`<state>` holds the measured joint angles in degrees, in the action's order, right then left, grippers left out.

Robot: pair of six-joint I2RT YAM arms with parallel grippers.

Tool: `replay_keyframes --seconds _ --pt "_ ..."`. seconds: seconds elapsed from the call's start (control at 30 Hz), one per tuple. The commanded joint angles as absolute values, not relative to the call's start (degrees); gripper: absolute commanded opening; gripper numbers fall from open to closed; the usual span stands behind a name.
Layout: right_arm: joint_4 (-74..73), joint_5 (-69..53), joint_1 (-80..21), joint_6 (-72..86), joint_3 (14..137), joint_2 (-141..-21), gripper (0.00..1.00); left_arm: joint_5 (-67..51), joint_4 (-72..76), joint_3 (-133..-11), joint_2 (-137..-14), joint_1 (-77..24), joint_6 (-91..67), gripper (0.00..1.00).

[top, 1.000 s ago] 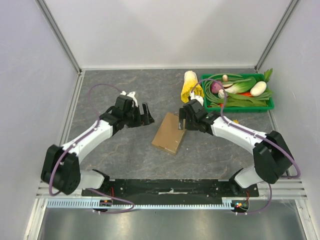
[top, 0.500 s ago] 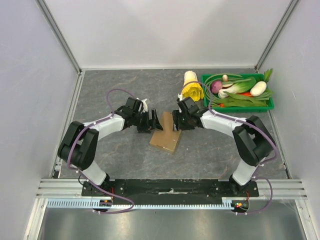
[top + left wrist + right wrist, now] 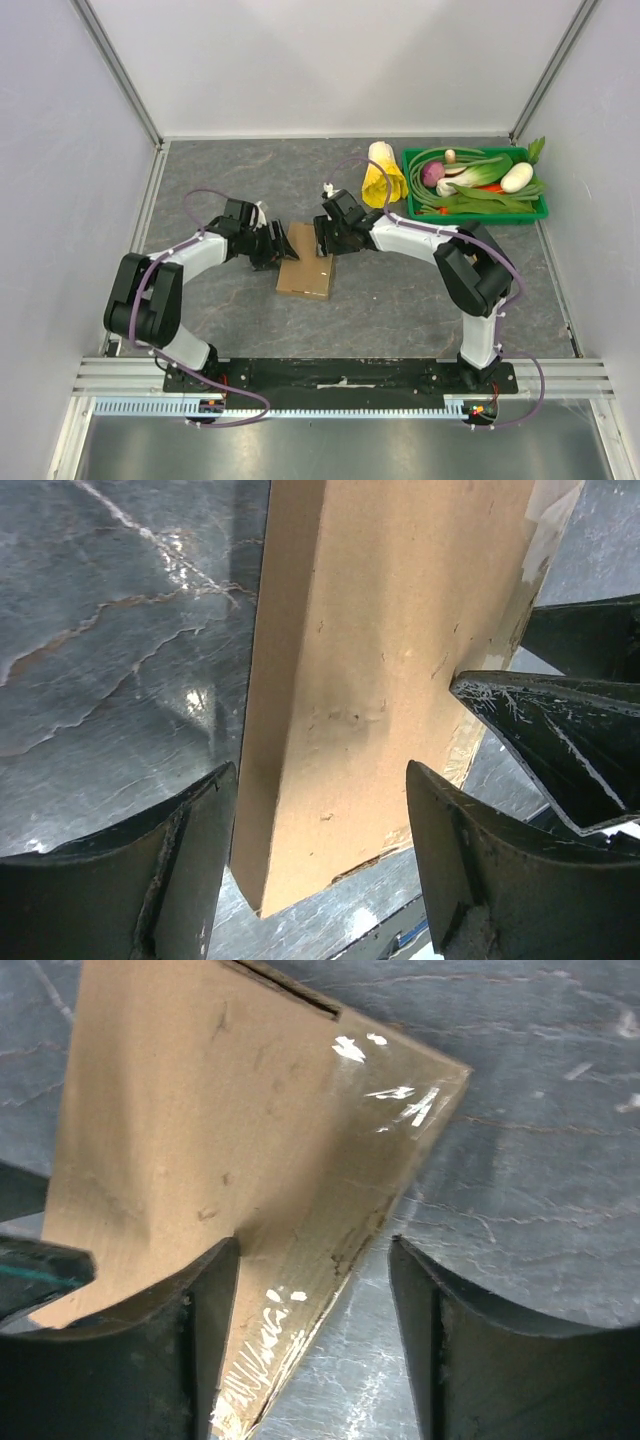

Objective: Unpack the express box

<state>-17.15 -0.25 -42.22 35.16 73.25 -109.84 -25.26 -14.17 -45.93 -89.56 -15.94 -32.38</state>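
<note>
The left gripper point(image 3: 272, 250) stood part open. In its wrist view one finger point(image 3: 190, 870) lay just outside the long side wall of the express box point(image 3: 380, 680) and the other overlapped the lid. The jaws bracketed that side, but whether either pad pressed the cardboard could not be told.

The right gripper point(image 3: 322, 238) was also part open. One finger point(image 3: 200, 1310) overlapped the lid, and the other stood clear of the taped edge with bare table showing between. It straddled the edge and had no hold of it.

The express box point(image 3: 305, 272) lay flat and shut on the table point(image 3: 400, 310). Its long axis ran from its far end towards the arm bases, leaning a little to one side. Both tools were about midway along the box, the left at its left long side and the right at its right long side. Each pointed inward across a long side, and neither was plainly nearer.

The coming move probably depends on those two sides. One gripper would pin the box body while the other lifted the flap.

Beyond the box's far right corner lay a yellow bundle point(image 3: 383, 172). Farther right of it sat a green tray point(image 3: 480, 216) of vegetables, well apart from the box.
</note>
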Motion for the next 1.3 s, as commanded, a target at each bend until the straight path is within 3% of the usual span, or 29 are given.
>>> replay_keyframes --seconds 0.0,0.13,0.53,0.77,0.93,1.27 --pt "-22.39 10.34 -42.36 37.09 75.93 -105.92 0.77 -24.00 -17.57 -49.03 -85.61 -15.29 -32.61 0.76" --pt "-27.33 18.17 -41.05 36.65 73.67 -98.45 0.93 -23.04 -18.89 -51.68 -82.98 -15.29 -31.91 0.83" --pt "-33.84 30.76 -23.22 28.22 52.49 -77.18 0.94 -20.04 -20.12 -51.77 -80.50 -15.29 -31.38 0.86" --pt "-28.40 24.10 -7.33 17.86 49.31 -79.45 0.93 -22.33 -20.13 -52.21 -81.39 -15.38 -31.20 0.86" --pt "-23.04 10.21 5.07 13.54 48.60 -82.97 0.91 -23.29 -19.78 -51.77 -81.74 -15.29 -30.94 0.86" --pt "-19.17 0.81 14.58 13.27 48.87 -90.44 0.90 -23.73 -19.60 -51.59 -81.65 -15.29 -30.76 0.86"
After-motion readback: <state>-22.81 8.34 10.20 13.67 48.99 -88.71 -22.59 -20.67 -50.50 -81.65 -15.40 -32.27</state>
